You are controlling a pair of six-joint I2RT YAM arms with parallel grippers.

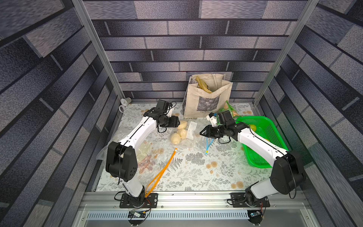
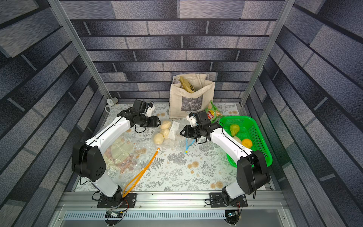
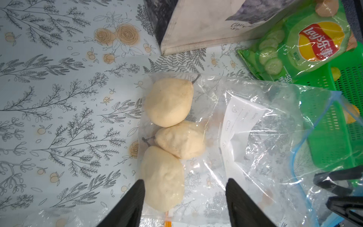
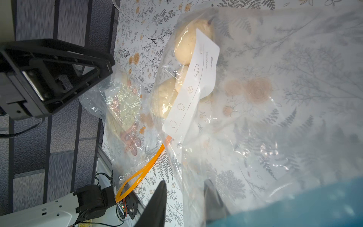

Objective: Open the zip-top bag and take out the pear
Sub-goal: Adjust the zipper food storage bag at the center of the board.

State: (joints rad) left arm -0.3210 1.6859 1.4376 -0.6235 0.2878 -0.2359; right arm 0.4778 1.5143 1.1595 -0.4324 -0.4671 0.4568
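The left gripper (image 3: 185,180) hung with its jaws spread wide and nothing caught between them, well above the closed end of the bag (image 3: 265,157), which lay on the mat (image 1: 196,173) between the two grippers. Three pale pears (image 3: 182,139) sat inside that clear bag, bunched at the end nearest the left gripper. The nearest pear (image 3: 163,180) lay well below the open jaws, not between the fingers. A white label (image 3: 241,118) showed on the film just past the pears, toward the right gripper (image 4: 185,181). That one stood at the bag's mouth, where the blue zip (image 1: 208,144) drooped beneath it. Its jaws were narrow, but a clear gap showed between them: one finger was inside the mouth, seen through the film, and the other outside, so a single wall of plastic ran between them unpinched. Behind the right gripper, beside its arm, stood a green basket (image 2: 253,133) with a green pear (image 2: 234,129) and an orange fruit (image 2: 247,143) in it, and a chips packet (image 3: 306,43) lay just beside the basket. A tote (image 1: 206,94) stood upright beyond both grippers, against the back wall. Behind the left gripper, partly under its arm, lay a second clear bag (image 1: 145,155), its orange zip (image 1: 163,171) open in a long loop
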